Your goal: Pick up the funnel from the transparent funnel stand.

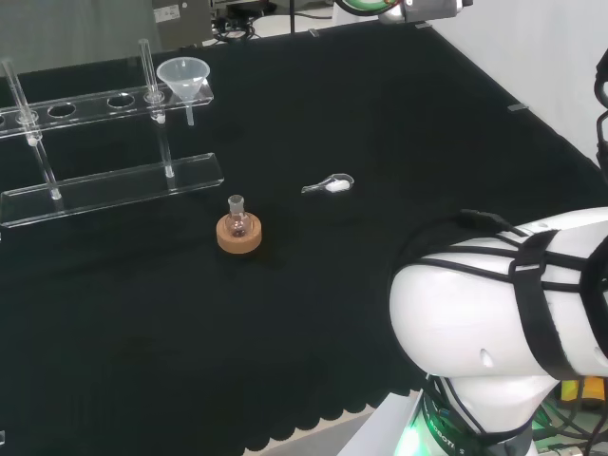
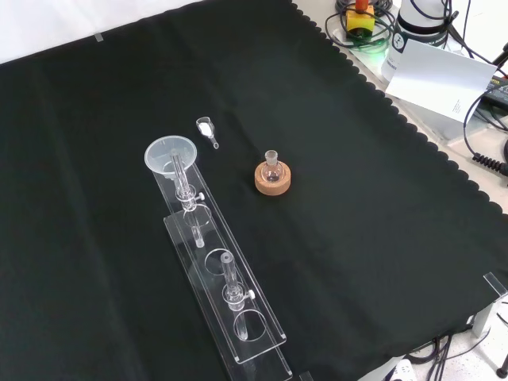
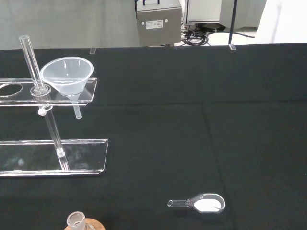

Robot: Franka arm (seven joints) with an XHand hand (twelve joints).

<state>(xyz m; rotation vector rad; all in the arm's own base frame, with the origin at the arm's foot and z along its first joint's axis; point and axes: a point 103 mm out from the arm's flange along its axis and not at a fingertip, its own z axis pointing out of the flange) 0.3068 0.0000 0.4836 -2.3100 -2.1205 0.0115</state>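
Covering the bench: black cloth (image 2: 381, 238). Clear funnel stand (image 2: 238, 313), upper shelf with round holes on two rods above a base plate. Funnel (image 1: 183, 75), clear, seated upright in the end hole of the stand's shelf, spout hanging below it. Small round flask (image 2: 272, 167) on a cork ring (image 2: 273, 179), near the stand. Clear scoop (image 3: 203, 203) holding white powder, lying apart. Hand: state cannot be told.
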